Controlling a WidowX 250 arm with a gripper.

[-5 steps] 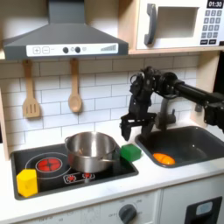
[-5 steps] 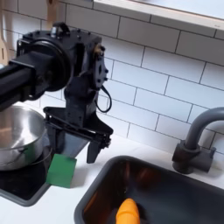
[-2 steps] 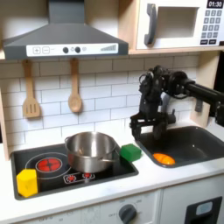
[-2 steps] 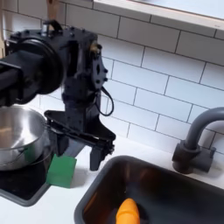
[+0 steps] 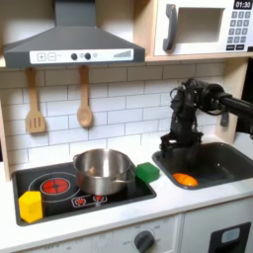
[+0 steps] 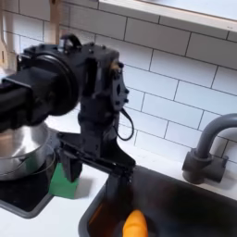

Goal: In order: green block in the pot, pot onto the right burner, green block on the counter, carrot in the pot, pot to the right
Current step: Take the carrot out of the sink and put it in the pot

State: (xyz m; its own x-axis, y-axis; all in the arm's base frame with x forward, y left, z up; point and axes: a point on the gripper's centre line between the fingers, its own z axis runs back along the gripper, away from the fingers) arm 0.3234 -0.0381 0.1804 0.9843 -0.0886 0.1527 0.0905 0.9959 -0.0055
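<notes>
The green block (image 5: pixel 147 172) (image 6: pixel 63 183) sits at the right edge of the black stovetop, just right of the silver pot (image 5: pixel 102 170) (image 6: pixel 20 148) on the right burner. The orange carrot (image 5: pixel 184 179) (image 6: pixel 135 224) lies in the dark sink (image 5: pixel 223 162) (image 6: pixel 190 205), near its front left. My gripper (image 5: pixel 178 150) (image 6: pixel 93 176) hangs open and empty, pointing down over the sink's left end, above and behind the carrot and to the right of the green block. The pale counter (image 5: pixel 119 213) (image 6: pixel 42 218) surrounds stove and sink.
A yellow block (image 5: pixel 31 206) stands at the stovetop's front left corner. The faucet (image 5: pixel 225 121) (image 6: pixel 208 148) rises behind the sink. Two wooden utensils (image 5: pixel 35 104) hang on the tiled wall, under the range hood (image 5: pixel 74 42).
The open gripper has moved to the right in the first exterior view, from above the green block to over the sink's left end. The block, pot and carrot have stayed put.
</notes>
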